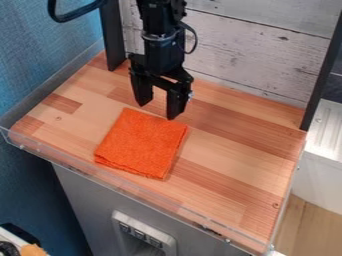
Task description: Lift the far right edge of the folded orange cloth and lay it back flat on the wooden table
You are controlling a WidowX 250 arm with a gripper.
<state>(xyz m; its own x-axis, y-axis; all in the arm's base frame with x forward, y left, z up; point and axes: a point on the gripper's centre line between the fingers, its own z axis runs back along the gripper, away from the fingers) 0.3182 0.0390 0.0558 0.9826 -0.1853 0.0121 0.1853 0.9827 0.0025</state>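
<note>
Orange cloth [141, 144], folded on the wooden surface [234, 170], looks light and limp, probably best pinched by its edge nearest the gripper [157, 111], whose jaws stand wide.

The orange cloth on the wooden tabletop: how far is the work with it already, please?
Done: the orange cloth lies flat, seemingly folded, with layered edges at its near side. In hand: nothing; the open gripper hangs by the cloth's far edge. Left: I cannot say for certain, but with the cloth unheld, any grasp or further fold would have yet to begin.
</note>
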